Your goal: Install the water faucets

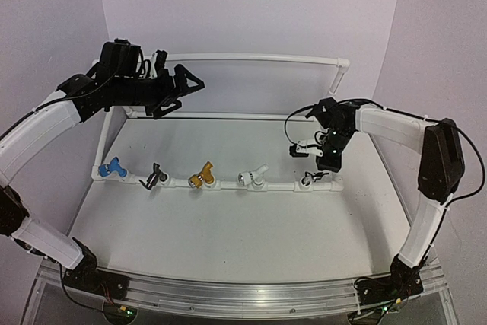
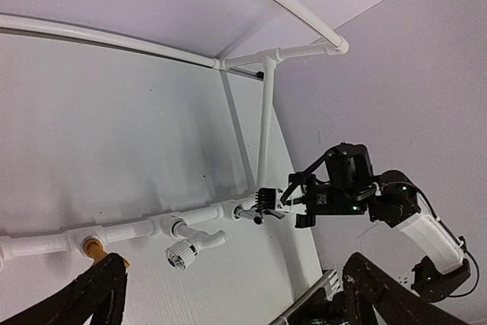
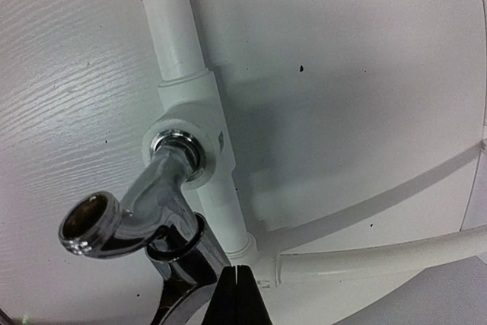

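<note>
Five water faucets stand in the front pipe of the white frame: blue, black, gold, white and silver. My right gripper hangs just over the silver faucet, which is seated in a tee fitting. Its fingertips are pressed together, nothing between them, right beside the faucet's handle. My left gripper is raised high at the back left, jaws wide open and empty. Its view shows the white faucet, the silver one and the right gripper.
The pipe frame's rear rail and upright rise behind the work area. White walls close in the back and sides. A metal rail runs along the table's near edge by the arm bases.
</note>
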{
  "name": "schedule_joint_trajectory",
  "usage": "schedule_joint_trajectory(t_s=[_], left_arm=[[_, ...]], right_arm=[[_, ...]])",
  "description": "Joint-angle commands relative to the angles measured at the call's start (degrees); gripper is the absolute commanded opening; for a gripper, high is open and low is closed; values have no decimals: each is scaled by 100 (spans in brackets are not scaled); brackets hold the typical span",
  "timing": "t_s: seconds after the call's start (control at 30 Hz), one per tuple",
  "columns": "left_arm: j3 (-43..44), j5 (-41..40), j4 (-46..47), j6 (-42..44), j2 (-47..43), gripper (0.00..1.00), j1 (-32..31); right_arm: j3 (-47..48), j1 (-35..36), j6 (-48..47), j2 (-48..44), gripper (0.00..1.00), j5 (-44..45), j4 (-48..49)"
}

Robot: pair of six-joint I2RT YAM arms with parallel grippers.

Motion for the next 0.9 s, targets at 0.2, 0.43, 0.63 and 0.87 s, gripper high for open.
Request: schedule_joint_trajectory(t_s=[0.2,0.43,0.63,0.87], left_arm=[[312,72,72,57,9,98,30],[300,70,76,48,6,98,26],[223,53,139,18,-29,98,29],[230,42,127,18,-30,98,27]], right_arm=[[-554,-252,-281,-428,0,-668,-129],[-954,-248,-272,-837,0,-1239,-24],[-1297,-178,-125,-1001,0,-1519,287],[-1609,-169,-45,-1246,0,-1301,753]])
